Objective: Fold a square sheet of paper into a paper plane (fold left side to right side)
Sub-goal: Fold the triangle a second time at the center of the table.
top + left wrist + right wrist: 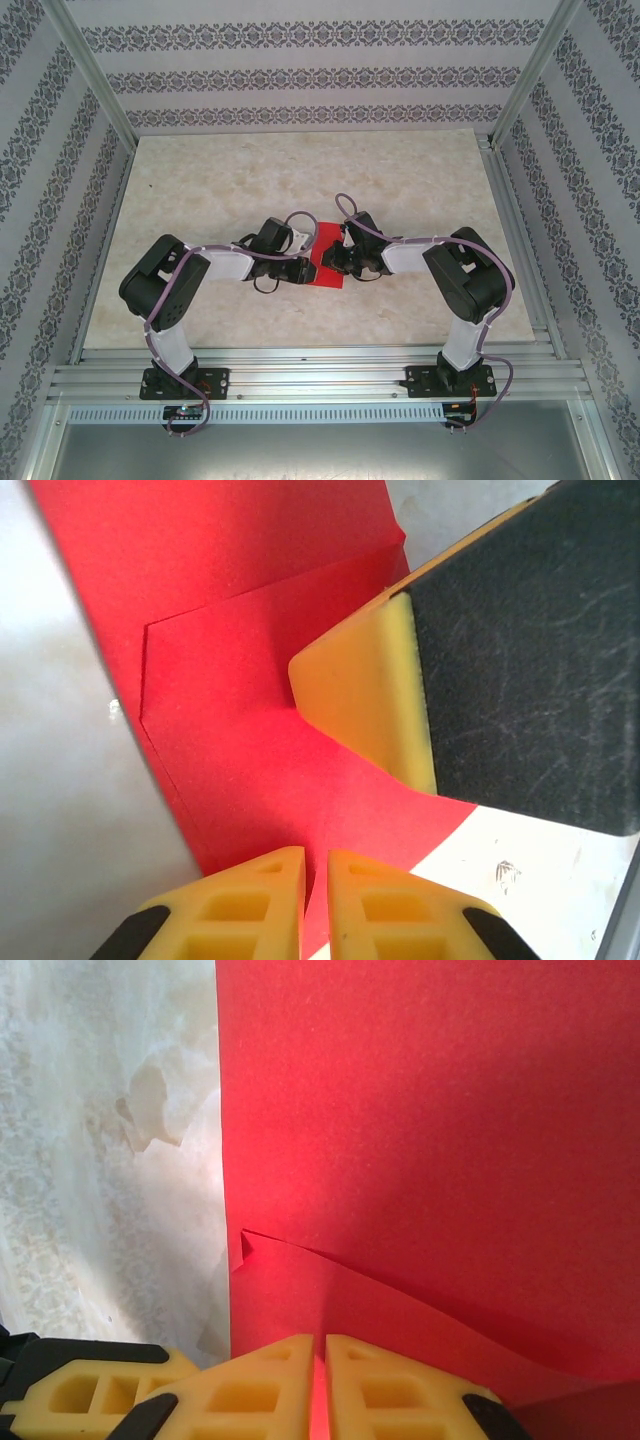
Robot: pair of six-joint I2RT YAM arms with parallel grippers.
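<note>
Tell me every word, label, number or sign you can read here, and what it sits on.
None can be read.
The thin bright red sheet of paper is plain and unmarked.
The yellow plastic fingers carry no lettering.
The pale marbled tabletop and the grey-patterned walls bear ornament, not writing.

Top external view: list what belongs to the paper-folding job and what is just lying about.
Belongs to the job: square sheet of paper, red, partly folded; left gripper; right gripper.
Just there: marble-look table; patterned walls; metal frame.
</note>
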